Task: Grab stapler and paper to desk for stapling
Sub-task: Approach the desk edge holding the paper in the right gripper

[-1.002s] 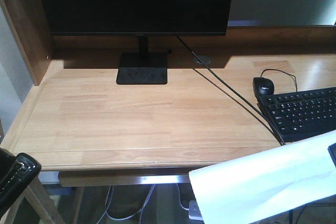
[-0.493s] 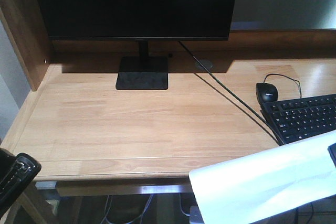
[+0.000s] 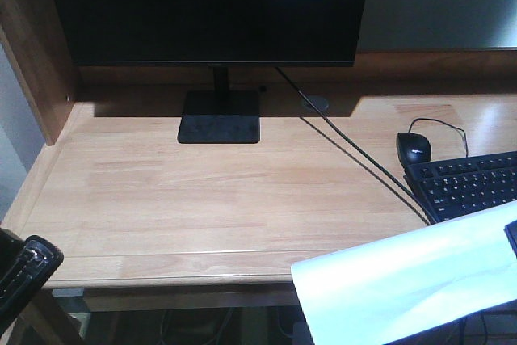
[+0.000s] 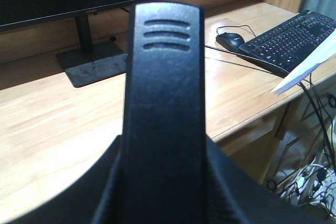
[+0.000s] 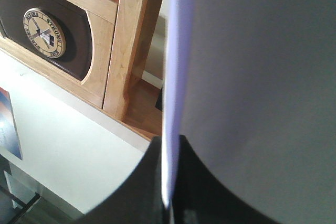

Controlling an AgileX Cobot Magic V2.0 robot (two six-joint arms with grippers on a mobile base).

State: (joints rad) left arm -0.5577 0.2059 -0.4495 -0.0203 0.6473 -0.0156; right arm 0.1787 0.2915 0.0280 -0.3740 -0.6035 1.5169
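My left gripper is shut on a black stapler, which fills the middle of the left wrist view. In the front view the stapler shows at the bottom left, at the front left corner of the wooden desk. My right gripper is shut on the edge of a white sheet of paper. In the front view the paper hangs at the bottom right, over the desk's front edge and below the keyboard.
A black monitor on a flat stand is at the back of the desk. A black keyboard and mouse lie at the right. A cable runs diagonally across the desk. A wooden side panel bounds the left.
The desk has slid down in the front view, its front edge now lower in the frame. The stapler and paper keep the same places in the view.
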